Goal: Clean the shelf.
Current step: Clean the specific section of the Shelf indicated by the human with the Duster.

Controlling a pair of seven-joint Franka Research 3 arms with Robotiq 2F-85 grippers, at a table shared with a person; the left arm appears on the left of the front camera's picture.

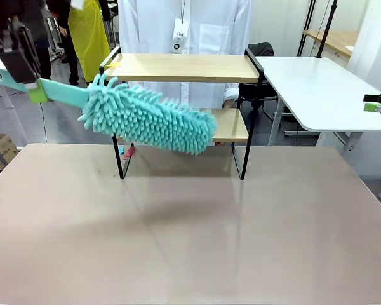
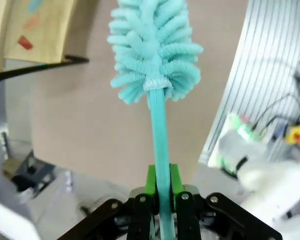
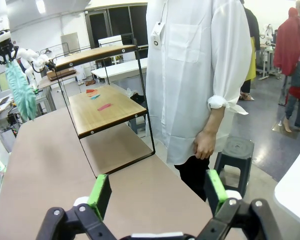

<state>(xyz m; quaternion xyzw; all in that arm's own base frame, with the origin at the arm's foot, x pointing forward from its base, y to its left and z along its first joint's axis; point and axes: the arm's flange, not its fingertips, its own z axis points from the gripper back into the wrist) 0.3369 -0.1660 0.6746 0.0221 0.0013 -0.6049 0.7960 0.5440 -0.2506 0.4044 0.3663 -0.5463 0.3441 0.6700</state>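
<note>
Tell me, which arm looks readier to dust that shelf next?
Left, probably: its jaws are shut on the teal duster, held near the shelf. The right jaws stand open, empty, far aside.

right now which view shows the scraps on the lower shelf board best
The right wrist view: the scraps lie in plain sight on the lower board of the shelf. In the front view the duster hides most; the left wrist view catches some, blurred, at its corner.

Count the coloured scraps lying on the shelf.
4, all on the lower board of the shelf: a red and an orange scrap near one end, a blue scrap beside them, a pink scrap nearer the middle. The top board shows at a shallow angle, so more may be hidden.
</note>
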